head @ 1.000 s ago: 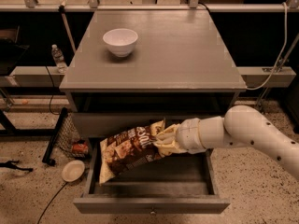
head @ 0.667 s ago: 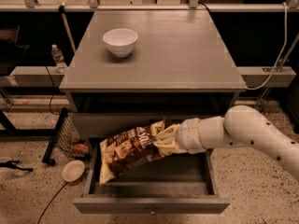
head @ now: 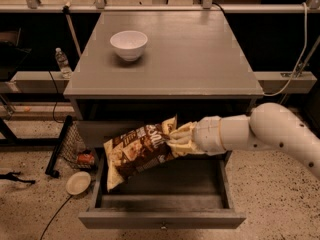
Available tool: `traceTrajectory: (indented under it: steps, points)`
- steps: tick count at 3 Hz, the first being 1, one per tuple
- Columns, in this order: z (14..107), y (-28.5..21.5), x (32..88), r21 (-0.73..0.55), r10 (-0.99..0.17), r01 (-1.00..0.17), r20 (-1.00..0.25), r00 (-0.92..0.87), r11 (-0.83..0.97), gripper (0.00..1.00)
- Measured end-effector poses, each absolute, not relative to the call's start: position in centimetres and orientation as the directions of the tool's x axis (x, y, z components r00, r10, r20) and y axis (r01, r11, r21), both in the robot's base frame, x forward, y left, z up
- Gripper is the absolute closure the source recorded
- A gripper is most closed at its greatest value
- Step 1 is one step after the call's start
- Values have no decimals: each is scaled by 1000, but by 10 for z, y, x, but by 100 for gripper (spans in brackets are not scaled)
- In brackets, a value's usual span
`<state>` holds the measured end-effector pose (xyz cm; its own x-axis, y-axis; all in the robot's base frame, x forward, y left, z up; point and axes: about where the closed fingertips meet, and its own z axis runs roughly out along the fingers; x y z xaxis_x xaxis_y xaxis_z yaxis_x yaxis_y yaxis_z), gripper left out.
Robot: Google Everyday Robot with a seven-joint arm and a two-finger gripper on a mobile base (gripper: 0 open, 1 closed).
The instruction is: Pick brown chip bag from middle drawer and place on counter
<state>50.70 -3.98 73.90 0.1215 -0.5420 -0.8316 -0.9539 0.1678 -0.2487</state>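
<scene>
The brown chip bag (head: pixel 139 150) hangs tilted above the open middle drawer (head: pixel 160 218), its lower left end over the drawer's left side. My gripper (head: pixel 181 140) comes in from the right on a white arm and is shut on the bag's pale right end, holding it clear of the dark drawer floor. The grey counter (head: pixel 190 54) lies above, with a white bowl (head: pixel 129 44) at its back left.
A water bottle (head: pixel 62 63) stands on a ledge left of the cabinet. A wire basket with a small orange-red packet (head: pixel 85 159) and a pale dish (head: pixel 78 182) sit on the floor at the left. A cable (head: pixel 296 64) hangs at the right.
The bag and my gripper have risen slightly above the drawer; otherwise the scene is the same.
</scene>
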Motion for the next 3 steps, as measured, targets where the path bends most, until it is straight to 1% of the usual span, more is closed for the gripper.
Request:
traceTrajectory:
  steps: [3]
  points:
    - [842,-49,522,-474,-543,-870,-770,335,136,100]
